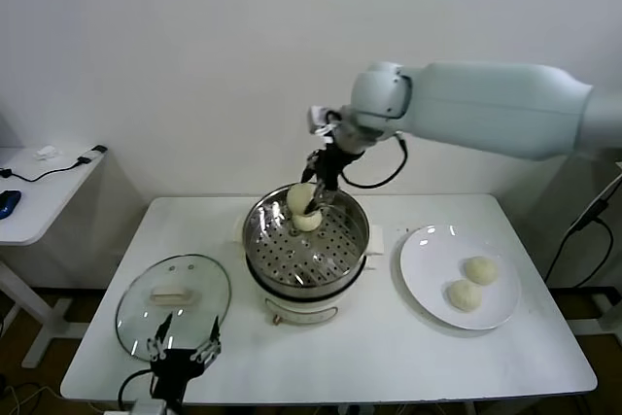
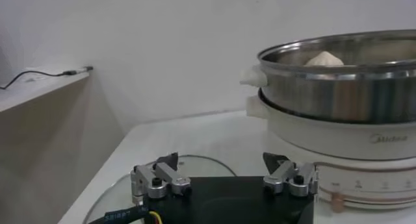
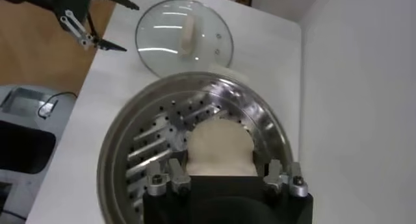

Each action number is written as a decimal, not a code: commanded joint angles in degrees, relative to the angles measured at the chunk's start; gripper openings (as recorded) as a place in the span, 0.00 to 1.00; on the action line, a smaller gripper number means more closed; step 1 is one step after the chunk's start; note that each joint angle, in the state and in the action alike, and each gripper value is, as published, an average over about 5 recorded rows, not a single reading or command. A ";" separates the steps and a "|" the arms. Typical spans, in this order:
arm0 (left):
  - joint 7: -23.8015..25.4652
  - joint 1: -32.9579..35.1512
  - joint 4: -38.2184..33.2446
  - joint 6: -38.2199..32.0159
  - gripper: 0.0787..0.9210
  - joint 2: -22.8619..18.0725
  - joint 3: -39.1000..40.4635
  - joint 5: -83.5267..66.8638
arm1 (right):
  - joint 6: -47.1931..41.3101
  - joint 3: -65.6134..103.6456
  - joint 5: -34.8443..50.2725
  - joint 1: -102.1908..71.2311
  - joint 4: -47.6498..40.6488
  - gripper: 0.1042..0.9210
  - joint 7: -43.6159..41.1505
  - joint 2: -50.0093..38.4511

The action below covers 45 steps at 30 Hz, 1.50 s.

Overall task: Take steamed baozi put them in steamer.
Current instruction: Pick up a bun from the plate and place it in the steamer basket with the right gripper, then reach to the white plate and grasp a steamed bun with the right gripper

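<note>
The steamer stands mid-table, a steel pot with a perforated tray on a cream base. My right gripper hangs over its far side, shut on a steamed baozi. In the right wrist view this baozi sits between the fingers well above the tray. A second baozi lies on the tray below it. It also shows over the rim in the left wrist view. Two more baozi lie on the white plate. My left gripper is open and empty near the table's front edge.
The round glass lid with a cream handle lies flat left of the steamer, just beyond my left gripper. A side table with cables stands at far left. A wall rises close behind the steamer.
</note>
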 commanded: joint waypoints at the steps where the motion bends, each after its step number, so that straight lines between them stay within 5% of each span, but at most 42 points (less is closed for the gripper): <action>1: 0.03 -0.05 0.22 -0.10 0.88 -0.16 0.03 0.11 | -3.76 -0.64 1.37 -5.59 -2.21 0.69 4.59 7.73; 30: -0.42 -0.14 0.69 -0.97 0.88 -0.78 0.49 0.81 | -1.93 2.95 -5.50 -16.56 -12.96 0.75 6.40 10.40; 35: -0.42 0.11 0.36 -0.98 0.88 -0.91 0.62 1.09 | 1.76 3.08 -7.43 -12.77 -11.19 0.87 1.89 8.37; 45: -0.30 -0.07 0.12 -0.87 0.88 -1.24 1.38 1.43 | 13.23 2.14 -9.84 4.94 -3.78 0.88 -16.03 -8.11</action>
